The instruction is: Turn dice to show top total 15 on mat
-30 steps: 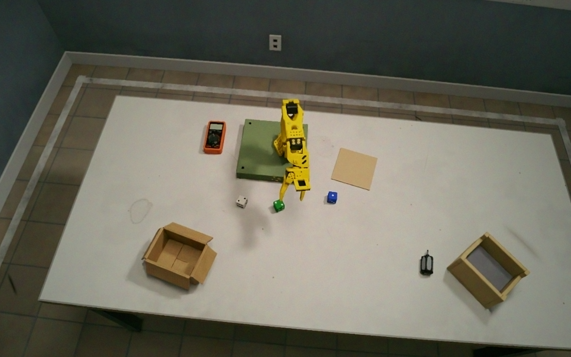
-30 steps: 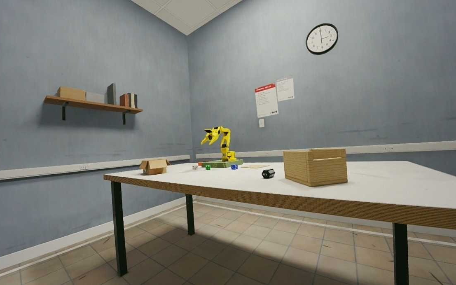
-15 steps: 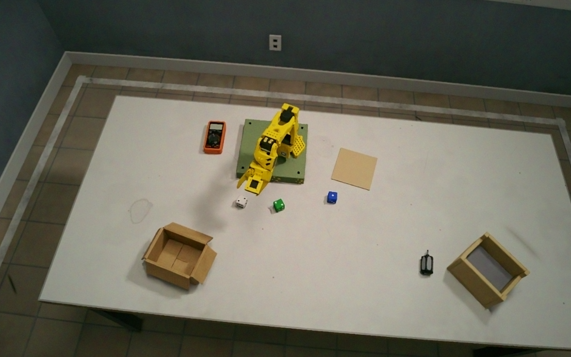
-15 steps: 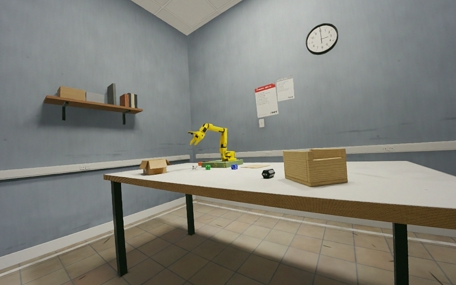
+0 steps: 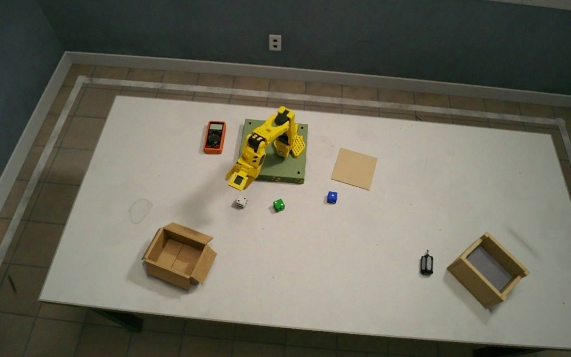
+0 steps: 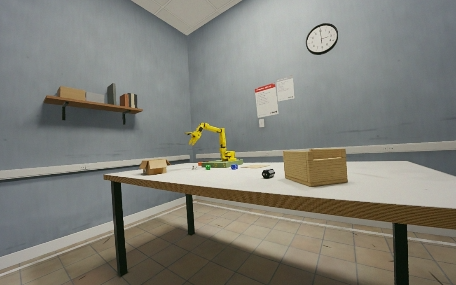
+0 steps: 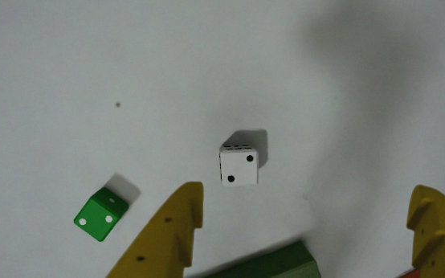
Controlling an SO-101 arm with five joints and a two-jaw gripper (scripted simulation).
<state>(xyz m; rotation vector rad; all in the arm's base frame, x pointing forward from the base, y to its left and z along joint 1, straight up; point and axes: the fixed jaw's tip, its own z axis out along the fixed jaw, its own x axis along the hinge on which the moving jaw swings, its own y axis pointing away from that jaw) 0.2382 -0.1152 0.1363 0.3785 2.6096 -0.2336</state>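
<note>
The white die (image 5: 241, 201) (image 6: 195, 167) (image 7: 238, 168) sits flat on the table with two on top. The green die (image 5: 278, 205) (image 6: 207, 167) (image 7: 96, 220) sits flat to its right in the top view, also with two on top. The blue die (image 5: 332, 197) (image 6: 234, 167) sits flat farther right with one on top; it is outside the wrist view. All three are off the tan square mat (image 5: 354, 168) (image 6: 255, 166). My gripper (image 7: 305, 205) is open and empty, high above the table near the white die, which shows between and beyond the fingertips in the wrist view.
The arm stands on a green base (image 5: 274, 171). An orange multimeter (image 5: 214, 137) lies left of it. An open cardboard box (image 5: 176, 276) stands at the front left. A small black object (image 5: 426, 264) and a wooden box (image 5: 473, 282) are at the front right.
</note>
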